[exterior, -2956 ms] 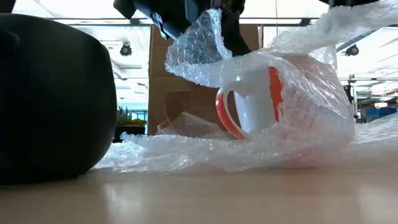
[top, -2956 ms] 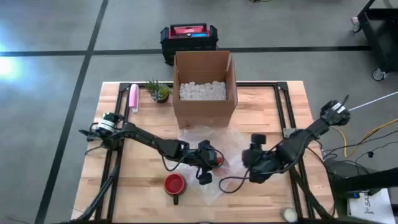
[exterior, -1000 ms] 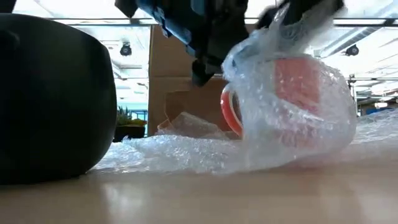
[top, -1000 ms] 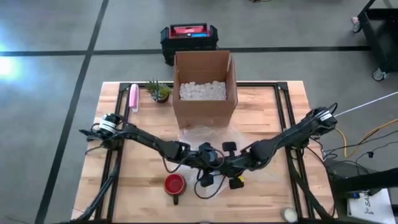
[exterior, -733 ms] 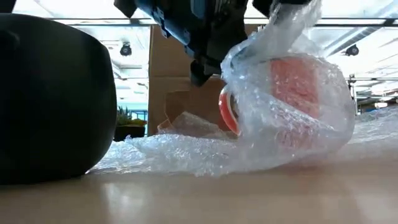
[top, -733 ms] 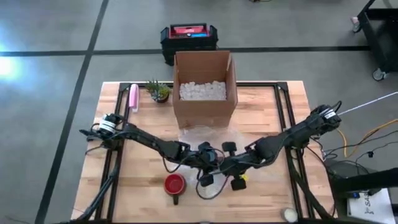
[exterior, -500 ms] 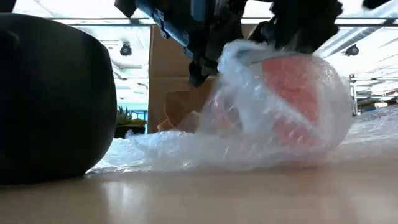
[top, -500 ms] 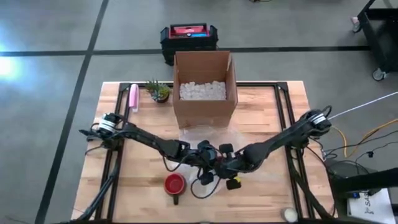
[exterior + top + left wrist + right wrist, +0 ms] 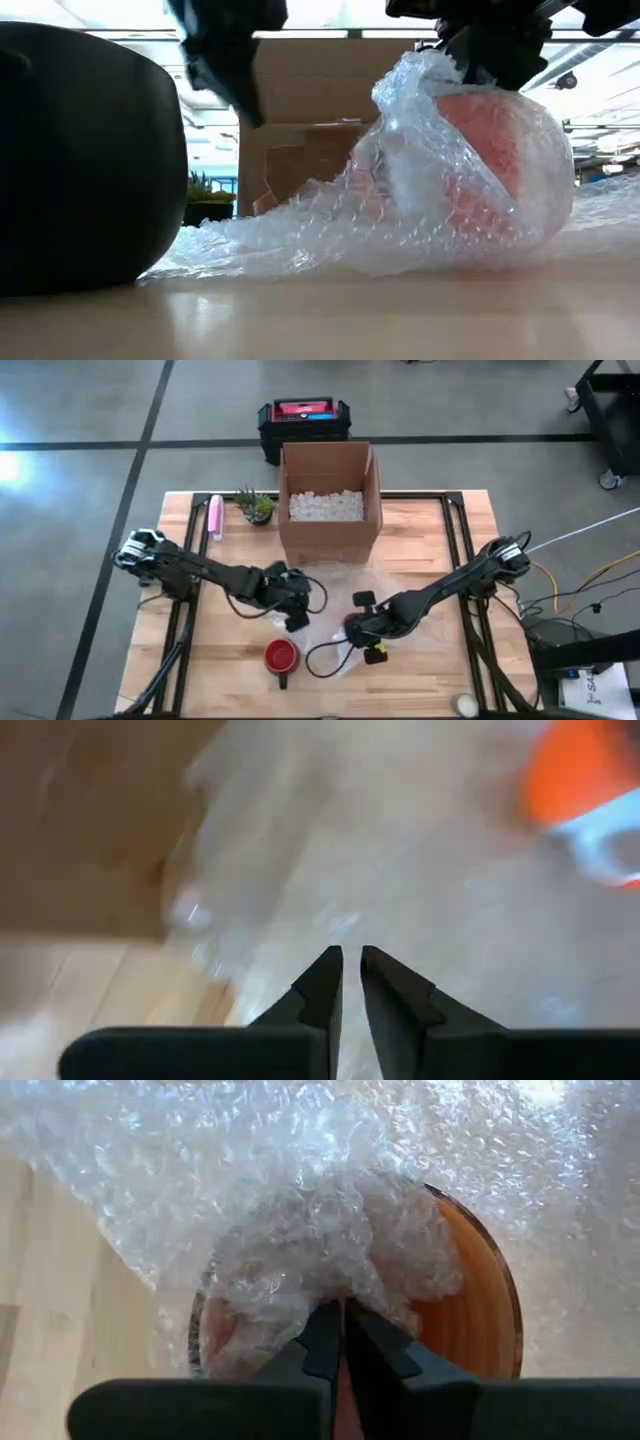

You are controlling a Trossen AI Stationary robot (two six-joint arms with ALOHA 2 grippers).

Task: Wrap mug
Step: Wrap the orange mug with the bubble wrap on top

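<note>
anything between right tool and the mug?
Only bubble wrap: the right tool is shut, pushing a wad of it into the mug's mouth. The left tool is off to the side.

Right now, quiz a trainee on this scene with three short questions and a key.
1. True or false: the wrapped mug lies on bubble wrap.
2. Which pincer pushes wrap into the mug's mouth? A) left B) right
3. Fill in: the box holds white packing ____.

Key: 1 true. 2 B: the right pincer is shut on wrap in the mug; the left pincer is shut, apart from it. 3 peanuts.
</note>
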